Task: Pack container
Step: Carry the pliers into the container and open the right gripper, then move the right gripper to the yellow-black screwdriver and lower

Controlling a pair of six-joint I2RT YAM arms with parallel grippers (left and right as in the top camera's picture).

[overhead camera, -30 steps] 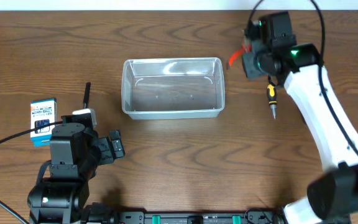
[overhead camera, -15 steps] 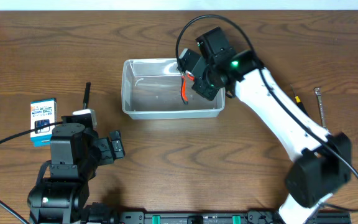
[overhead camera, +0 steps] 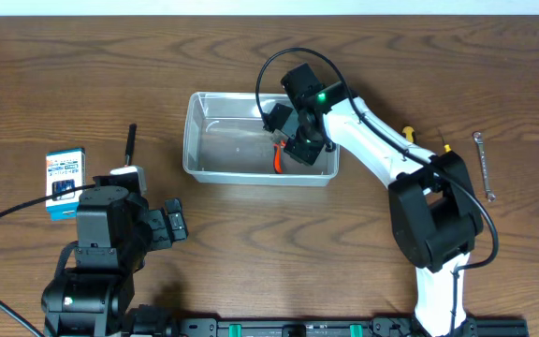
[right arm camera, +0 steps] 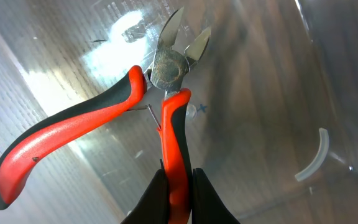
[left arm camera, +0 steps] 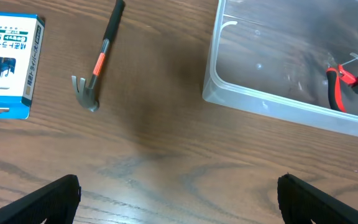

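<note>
We see our right pincer [right arm camera: 178,186] clamped on one red handle of the pliers [right arm camera: 86,140], holding them inside the container [overhead camera: 232,140] at its right end. The container sits mid-tabletop [overhead camera: 82,56]. Our left pincer [left arm camera: 179,186] gapes wide and empty on the near left, close to the hammer [left arm camera: 98,62] and box [left arm camera: 5,65].

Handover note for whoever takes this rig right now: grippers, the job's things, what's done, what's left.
Right gripper: shut on one handle of the cutters, down inside the container.
Left gripper: open, empty, over the table.
Done: cutters in the container, not yet released.
Left: release them. The hammer, blue-and-white box and wrench lie outside.
</note>
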